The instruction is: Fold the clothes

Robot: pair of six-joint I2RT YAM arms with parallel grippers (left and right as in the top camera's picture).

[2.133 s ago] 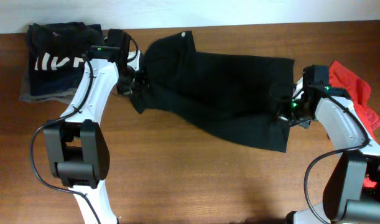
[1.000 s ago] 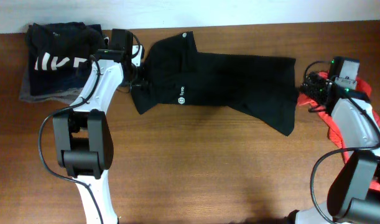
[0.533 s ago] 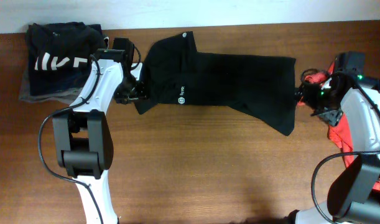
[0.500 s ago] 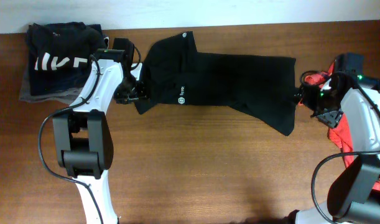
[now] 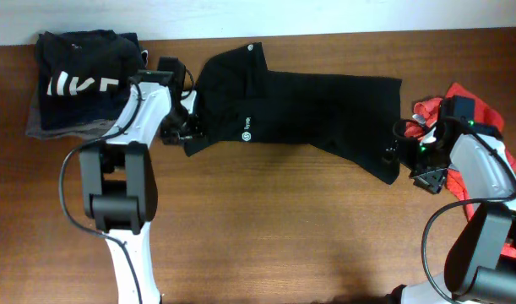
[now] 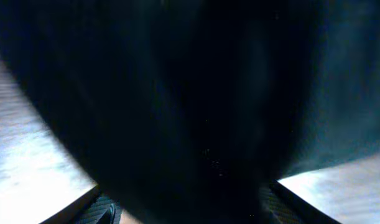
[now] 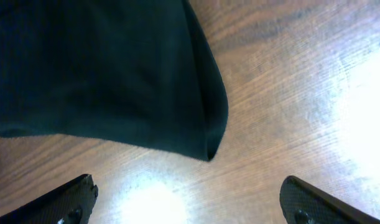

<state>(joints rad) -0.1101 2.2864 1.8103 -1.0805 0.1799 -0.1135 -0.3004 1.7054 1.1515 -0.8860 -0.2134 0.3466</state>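
A black garment (image 5: 317, 110) with a small white logo lies spread flat across the back of the wooden table (image 5: 283, 236). My left gripper (image 5: 180, 131) sits at its lower left corner. In the left wrist view the black garment (image 6: 190, 93) fills the frame and bunches between the widely spread fingers (image 6: 102, 208) of my left gripper (image 6: 190, 211). My right gripper (image 5: 397, 156) hovers by the lower right corner, open. In the right wrist view that corner of the garment (image 7: 96, 68) lies just ahead of my right gripper (image 7: 190, 208), with bare wood between the fingers.
A stack of folded dark clothes (image 5: 76, 80) rests at the back left corner. A crumpled red cloth (image 5: 475, 105) lies at the right edge, partly under my right arm. The front half of the table is bare wood.
My right gripper has moved down and right from the garment's right edge to its lower right corner. The left gripper shifted only slightly. The garment has stayed in place.
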